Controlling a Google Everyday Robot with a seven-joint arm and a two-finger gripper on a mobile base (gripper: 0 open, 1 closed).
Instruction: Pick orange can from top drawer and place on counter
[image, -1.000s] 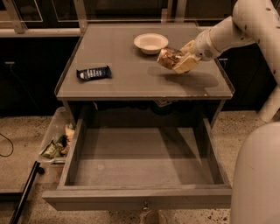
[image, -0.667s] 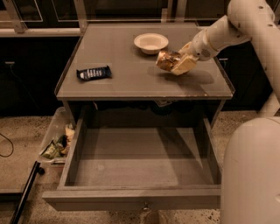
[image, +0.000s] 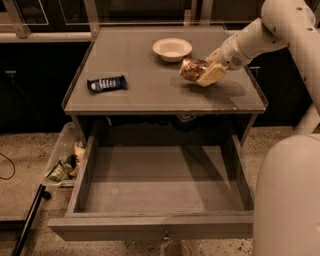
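Dark cabinets ran along the back, with speckled floor underneath. Going left to right: a floor bin (image: 64, 165) of crumpled rubbish sat at roughly 9 o'clock from the top drawer (image: 150, 226), which was pulled right out with nothing lying in it, so I'd guess the pick part was done. Up on the counter (image: 150, 97), a dark blue snack wrapper (image: 106, 83) lay flat around 9 o'clock, well clear of the action. A pale bowl (image: 172, 48) sat at 12 o'clock. The orange can (image: 192, 69) was at about 4 o'clock from the bowl, tilted and low over the counter; couldn't tell if it touched down. The gripper (image: 202, 75) came in from 2 o'clock with its fingers opening around the can, letting it go.
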